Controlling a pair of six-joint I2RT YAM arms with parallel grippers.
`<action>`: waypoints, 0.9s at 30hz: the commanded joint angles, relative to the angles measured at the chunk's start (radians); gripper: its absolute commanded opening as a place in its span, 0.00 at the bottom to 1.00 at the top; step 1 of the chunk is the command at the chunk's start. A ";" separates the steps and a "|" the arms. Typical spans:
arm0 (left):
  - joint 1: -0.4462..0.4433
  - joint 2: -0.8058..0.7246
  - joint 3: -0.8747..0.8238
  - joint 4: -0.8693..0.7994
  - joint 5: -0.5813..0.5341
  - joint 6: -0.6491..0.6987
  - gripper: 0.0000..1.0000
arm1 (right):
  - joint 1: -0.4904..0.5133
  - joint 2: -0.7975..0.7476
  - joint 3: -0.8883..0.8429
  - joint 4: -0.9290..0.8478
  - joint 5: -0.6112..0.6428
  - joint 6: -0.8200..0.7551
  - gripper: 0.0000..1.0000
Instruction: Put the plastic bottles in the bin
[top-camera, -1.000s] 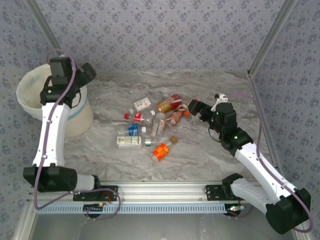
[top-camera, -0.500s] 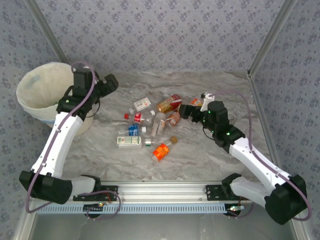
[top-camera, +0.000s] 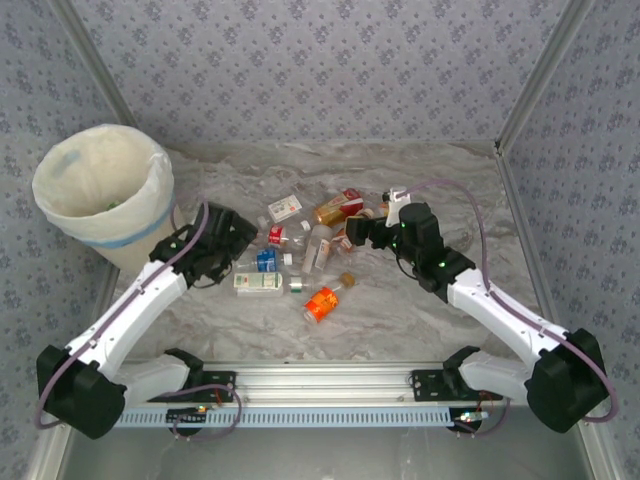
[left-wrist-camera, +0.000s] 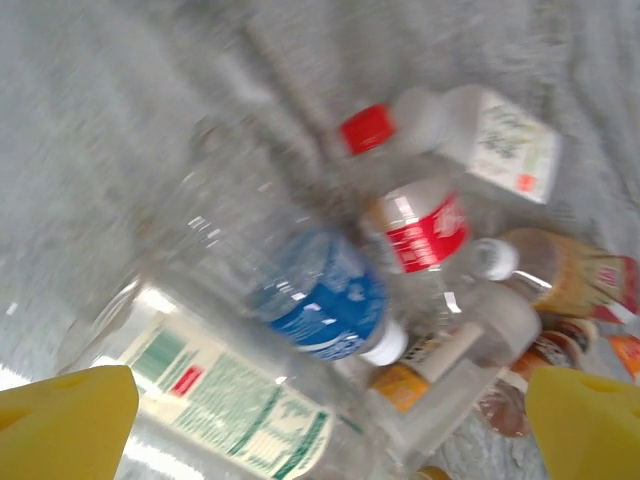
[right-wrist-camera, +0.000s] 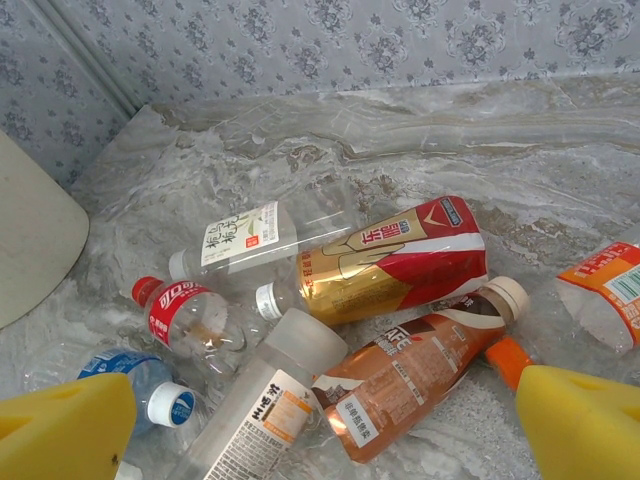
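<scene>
Standing far-left of the left hand (top-camera: 228, 248), apart from it: bin (top-camera: 135, 235), upright, bag-lined. Left hand: released, fingers (left-wrist-camera: 65, 420) spread, nothing grasped; blue-labelled bottle (left-wrist-camera: 325, 300) just ahead. Plastic bottles (top-camera: 318, 240): scattered on the marbled surface (top-camera: 420, 300) between both hands. Right hand (top-camera: 358, 232): released, empty; brown-labelled bottle (right-wrist-camera: 410, 385) just ahead, red-and-gold bottle (right-wrist-camera: 390, 260) beyond it.

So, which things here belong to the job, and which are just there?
Job:
- small clear plastic bottles with red, blue or orange labels
- tall cream-white bag-lined bin

Not the job:
- grey marbled tabletop
- patterned wall panels
- metal front rail
</scene>
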 joint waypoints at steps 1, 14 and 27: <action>-0.017 -0.028 -0.009 -0.071 0.003 -0.209 0.99 | 0.009 0.006 0.015 0.019 0.011 -0.023 1.00; -0.115 0.008 -0.139 0.001 0.123 -0.440 1.00 | 0.023 -0.003 -0.022 0.038 0.026 -0.020 1.00; -0.138 0.093 -0.161 0.108 0.051 -0.540 0.96 | 0.030 -0.045 -0.025 -0.014 0.023 -0.038 1.00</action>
